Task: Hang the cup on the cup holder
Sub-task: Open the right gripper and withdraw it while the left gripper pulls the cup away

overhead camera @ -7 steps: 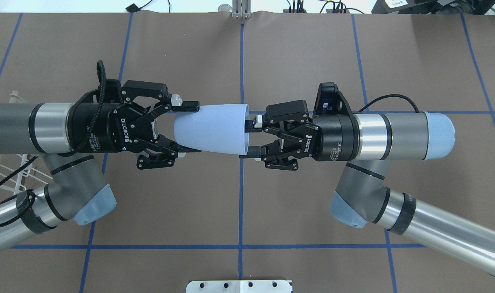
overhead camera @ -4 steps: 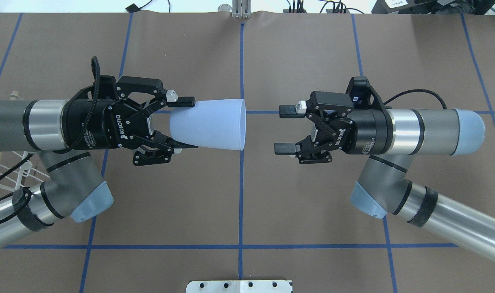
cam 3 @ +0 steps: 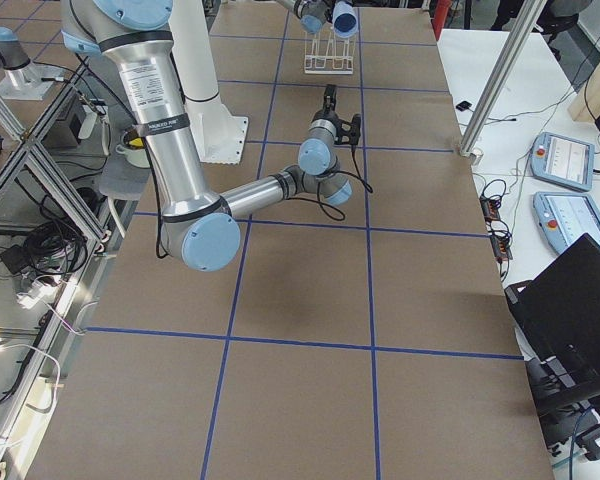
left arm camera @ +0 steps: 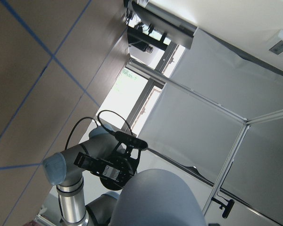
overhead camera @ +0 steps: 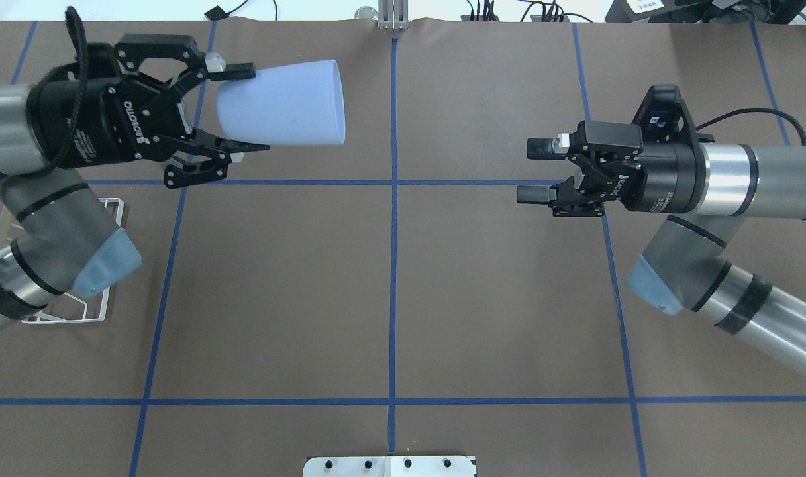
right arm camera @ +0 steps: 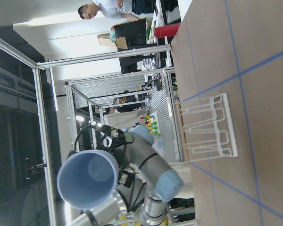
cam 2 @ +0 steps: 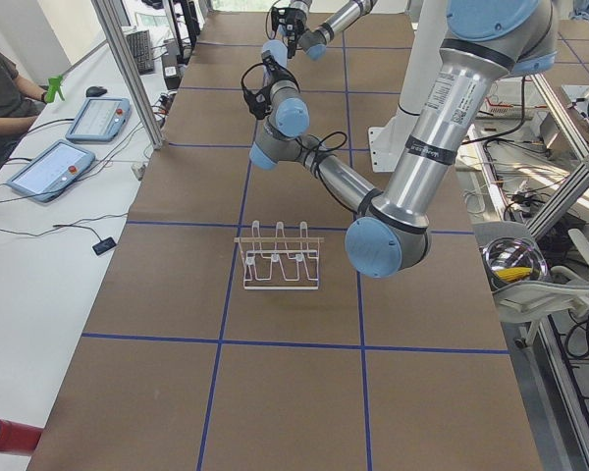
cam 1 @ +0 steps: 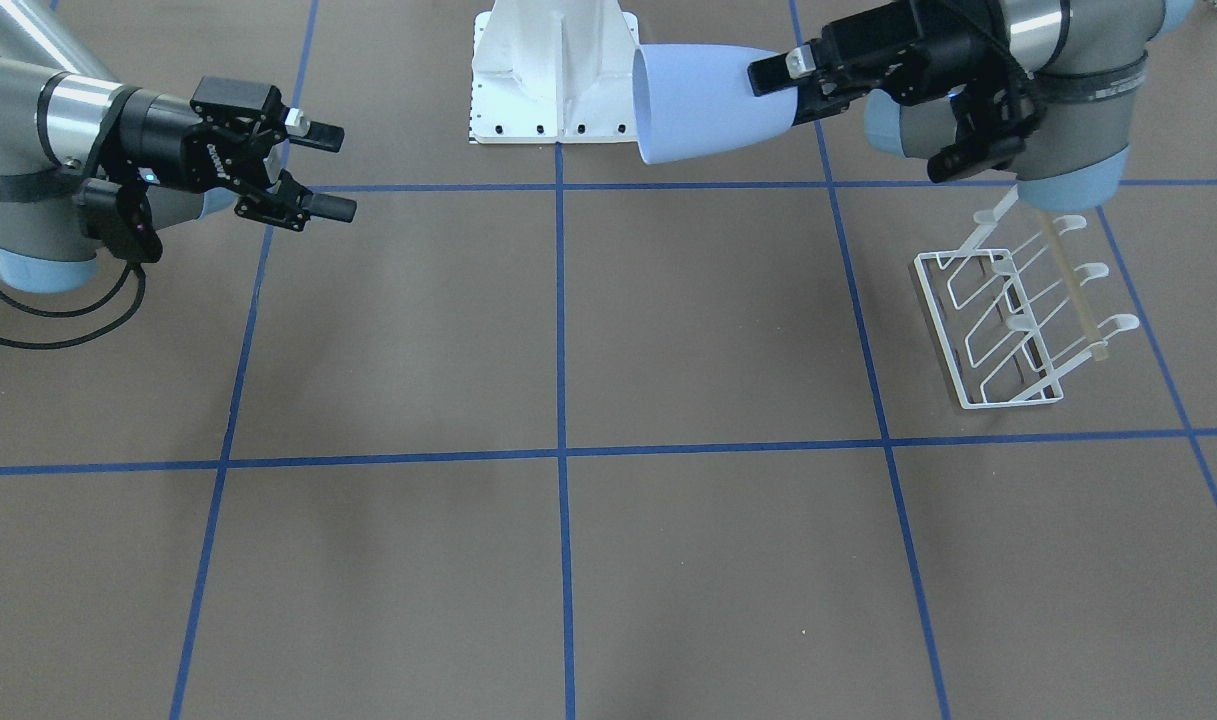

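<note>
Front camera, cup (cam 1: 703, 103): light blue, held on its side in the air at upper centre of the frame, mouth toward frame left, clear of the table (cam 1: 568, 560).
Front camera, left gripper (cam 1: 783, 95): upper right, fingers clamped on the cup's narrow end.
Front camera, right gripper (cam 1: 333, 172): upper left, jaws standing apart (a long way from the cup).
Front camera, cup holder (cam 1: 940, 335): white wire rack on the table at right, below the left arm, with a wooden rod (cam 1: 1073, 285) along its top.
Overhead, cup: upper left, mouth toward frame centre, the left gripper's fingers on either side of its base end.
Overhead, right gripper: right of centre, fingers spread.
Overhead, cup holder: lower left edge, mostly hidden under the left arm.
Left-side camera, cup holder: frame centre, prongs up; the grippers at the top are too small to judge.
Right-side camera, cup: tiny at the top edge, above the rack in the frame.
Left wrist, cup: pale rounded shape at bottom centre, the right arm beyond it.
Right wrist, cup: open mouth faces the camera at lower left; the rack sits centre right.
</note>
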Controlling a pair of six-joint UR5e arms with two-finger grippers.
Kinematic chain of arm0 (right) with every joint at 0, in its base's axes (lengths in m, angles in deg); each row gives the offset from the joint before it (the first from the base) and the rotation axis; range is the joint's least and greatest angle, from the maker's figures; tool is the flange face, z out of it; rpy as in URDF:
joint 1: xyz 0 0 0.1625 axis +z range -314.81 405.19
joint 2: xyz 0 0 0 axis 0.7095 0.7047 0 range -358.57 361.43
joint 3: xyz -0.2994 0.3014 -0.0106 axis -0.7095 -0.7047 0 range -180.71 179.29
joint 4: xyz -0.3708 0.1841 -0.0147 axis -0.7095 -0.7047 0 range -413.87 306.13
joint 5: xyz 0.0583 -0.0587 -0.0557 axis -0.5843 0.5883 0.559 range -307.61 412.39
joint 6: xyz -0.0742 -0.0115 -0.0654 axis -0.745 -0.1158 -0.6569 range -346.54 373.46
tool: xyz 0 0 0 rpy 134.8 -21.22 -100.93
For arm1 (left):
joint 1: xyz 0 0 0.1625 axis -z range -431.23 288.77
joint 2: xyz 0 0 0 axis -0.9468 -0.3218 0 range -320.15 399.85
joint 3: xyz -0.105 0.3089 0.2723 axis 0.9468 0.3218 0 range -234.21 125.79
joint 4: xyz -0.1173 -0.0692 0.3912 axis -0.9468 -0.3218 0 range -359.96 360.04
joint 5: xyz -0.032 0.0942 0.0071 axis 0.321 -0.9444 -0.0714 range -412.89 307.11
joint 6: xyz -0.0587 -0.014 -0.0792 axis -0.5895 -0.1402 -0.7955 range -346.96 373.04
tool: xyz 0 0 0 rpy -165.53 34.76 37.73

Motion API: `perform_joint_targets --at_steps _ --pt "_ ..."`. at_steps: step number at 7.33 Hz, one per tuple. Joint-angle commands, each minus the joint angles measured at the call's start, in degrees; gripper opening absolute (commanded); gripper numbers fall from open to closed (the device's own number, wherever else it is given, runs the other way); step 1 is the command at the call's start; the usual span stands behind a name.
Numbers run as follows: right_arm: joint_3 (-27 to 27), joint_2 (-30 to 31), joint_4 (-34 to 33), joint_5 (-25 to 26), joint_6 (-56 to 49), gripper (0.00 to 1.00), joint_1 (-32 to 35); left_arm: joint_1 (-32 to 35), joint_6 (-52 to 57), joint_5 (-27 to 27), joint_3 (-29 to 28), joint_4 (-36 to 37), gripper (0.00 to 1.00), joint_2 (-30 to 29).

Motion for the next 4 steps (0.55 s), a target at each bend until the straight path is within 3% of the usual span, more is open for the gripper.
perform_joint_targets --at_steps 1,2,4 --pt "-6.3 1.0 -5.7 -6.3 -16.9 1.0 7.2 6.2 15.8 5.5 0.1 9.9 0.0 3.5" --pt "-6.5 2.2 -12.4 -9.9 -24.9 1.0 10.8 8.8 25.8 7.2 -0.1 14.5 0.0 5.8" --pt "-6.6 4.9 -22.6 -10.9 -41.2 1.0 14.6 16.9 49.4 18.1 0.2 31.8 0.0 7.2"
